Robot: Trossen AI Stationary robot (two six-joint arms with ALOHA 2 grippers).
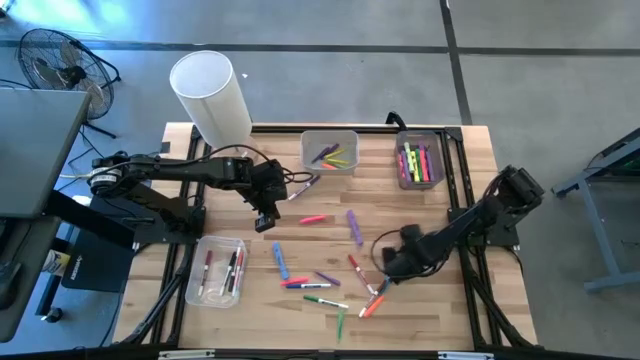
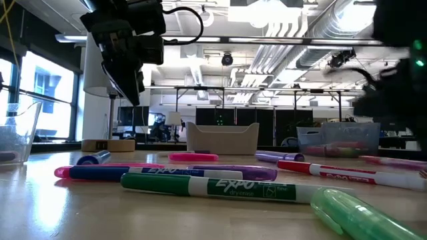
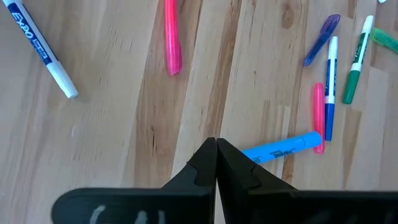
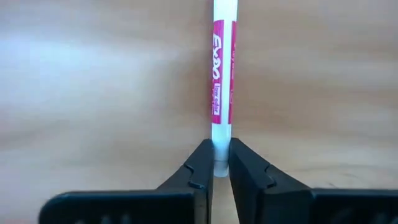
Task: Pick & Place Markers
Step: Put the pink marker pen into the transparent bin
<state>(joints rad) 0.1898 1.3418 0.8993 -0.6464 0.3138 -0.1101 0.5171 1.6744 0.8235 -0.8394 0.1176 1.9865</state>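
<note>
Markers (image 1: 322, 283) lie scattered over the wooden table (image 1: 480, 160), most just left of the right gripper (image 1: 385, 268). That gripper is closed on the end of a red-labelled white marker (image 4: 222, 74), which projects straight ahead of its fingertips. Lift vertically, keeping the pinch firm, since an end grip may let the barrel pivot. The left gripper (image 3: 216, 146) hovers closed, holding nothing.
</note>
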